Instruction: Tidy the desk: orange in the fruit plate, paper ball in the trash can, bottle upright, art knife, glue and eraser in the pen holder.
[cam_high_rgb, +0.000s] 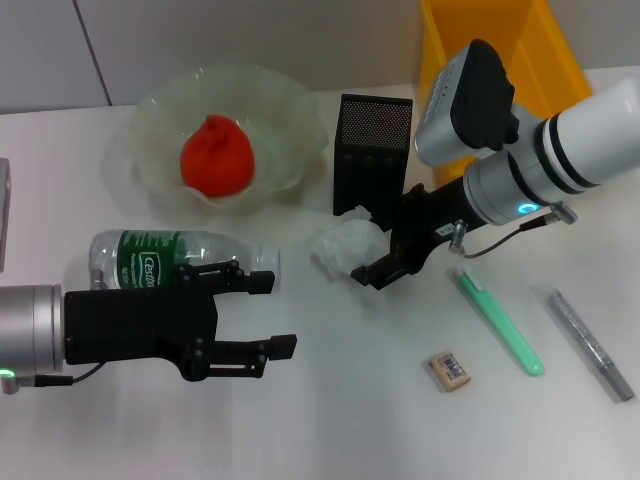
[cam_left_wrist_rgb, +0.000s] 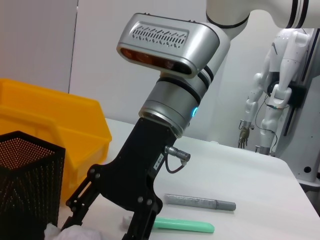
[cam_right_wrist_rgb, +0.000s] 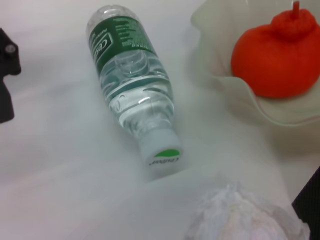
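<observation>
The orange sits in the pale-green fruit plate. On the table the bottle lies on its side, cap toward the paper ball. My left gripper is open just in front of the bottle's neck, holding nothing. From the right, my right gripper stands open at the paper ball, fingers spread over it. The black mesh pen holder stands behind the ball, and the yellow trash can is behind that. The eraser, the green art knife and the grey glue lie at the front right.
The right arm's white forearm reaches in over the table's right side, in front of the trash can. A grey object shows at the left edge. The bottle, orange and paper ball show in the right wrist view.
</observation>
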